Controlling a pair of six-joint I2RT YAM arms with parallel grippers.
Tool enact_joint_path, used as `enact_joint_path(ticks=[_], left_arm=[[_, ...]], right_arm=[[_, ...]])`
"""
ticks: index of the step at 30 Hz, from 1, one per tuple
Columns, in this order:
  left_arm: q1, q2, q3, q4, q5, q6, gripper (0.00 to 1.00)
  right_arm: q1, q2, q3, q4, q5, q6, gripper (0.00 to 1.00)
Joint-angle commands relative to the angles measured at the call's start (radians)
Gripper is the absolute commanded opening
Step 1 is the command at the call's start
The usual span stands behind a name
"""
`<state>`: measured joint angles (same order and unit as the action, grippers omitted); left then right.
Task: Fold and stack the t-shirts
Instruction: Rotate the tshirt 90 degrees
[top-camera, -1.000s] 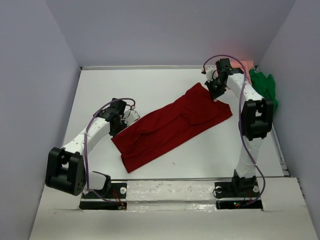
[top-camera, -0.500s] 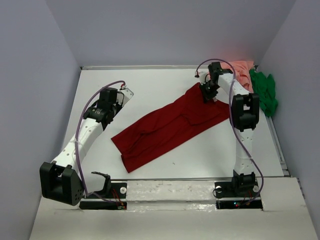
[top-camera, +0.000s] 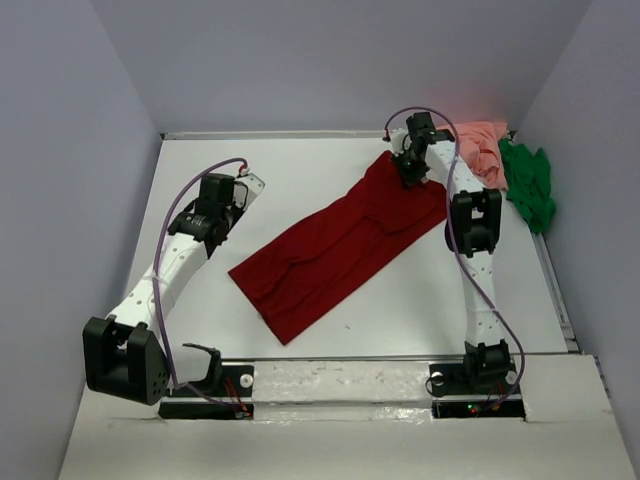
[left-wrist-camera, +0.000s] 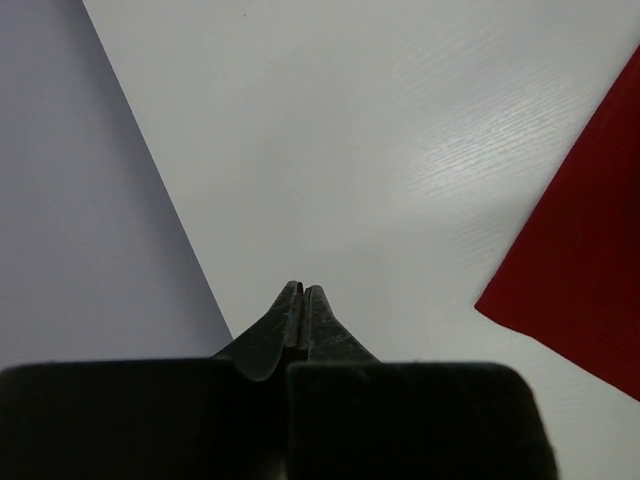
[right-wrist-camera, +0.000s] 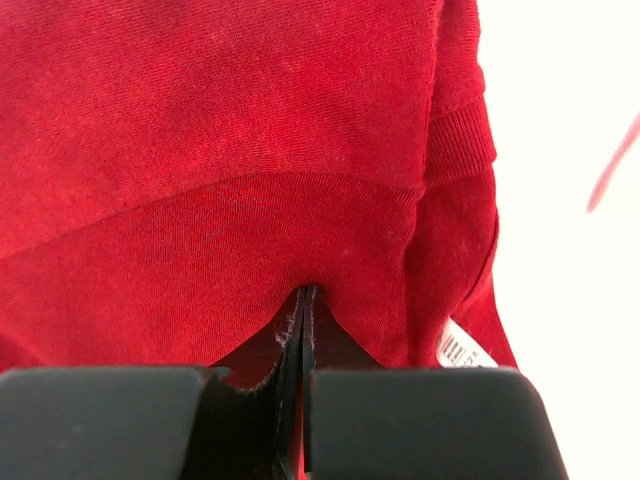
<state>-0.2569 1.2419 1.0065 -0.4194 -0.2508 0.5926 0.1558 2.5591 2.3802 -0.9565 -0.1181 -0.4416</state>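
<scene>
Dark red t-shirt (top-camera: 330, 250) dragged farther back, collar end pressed down under right end effector (right-wrist-camera: 303, 295)

Overhead view. A white table (top-camera: 300, 165) is enclosed by grey walls (top-camera: 90, 170). A red shirt (top-camera: 340, 245) lies flat as a long diagonal band, from lower left of centre to upper right of centre. The right gripper (top-camera: 409, 174) meets its upper end. The left gripper (top-camera: 240, 192), at left of centre, is clear of the cloth. A pink shirt (top-camera: 485, 150) and a green shirt (top-camera: 528, 182) lie crumpled side by side at upper right.
</scene>
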Motion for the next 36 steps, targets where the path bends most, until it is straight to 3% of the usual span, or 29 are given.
enact_joint_path(ticks=[1, 6, 16, 22, 25, 31, 36], left_arm=[[0.025, -0.015, -0.019, 0.037, -0.008, -0.03, 0.0], [0.09, -0.038, -0.051, 0.05, 0.005, -0.043, 0.0], [0.231, -0.061, -0.062, 0.013, 0.036, -0.065, 0.0], [0.28, -0.065, -0.065, 0.014, 0.084, -0.077, 0.0], [0.281, -0.065, -0.059, 0.014, 0.108, -0.083, 0.0], [0.281, -0.075, -0.031, 0.019, 0.182, -0.102, 0.0], [0.278, -0.122, -0.029, 0.018, 0.229, -0.105, 0.0]], right_arm=[[0.036, 0.095, 0.025, 0.107, 0.141, -0.042, 0.0], [0.102, 0.141, 0.086, 0.185, 0.127, -0.1, 0.0], [0.232, 0.151, 0.154, 0.409, -0.052, -0.178, 0.0], [0.255, 0.141, 0.131, 0.489, 0.018, -0.258, 0.0], [0.255, 0.075, 0.055, 0.521, 0.084, -0.295, 0.0], [0.255, -0.184, -0.325, 0.906, 0.377, -0.402, 0.0], [0.255, -0.365, -0.4, 0.814, 0.4, -0.361, 0.0]])
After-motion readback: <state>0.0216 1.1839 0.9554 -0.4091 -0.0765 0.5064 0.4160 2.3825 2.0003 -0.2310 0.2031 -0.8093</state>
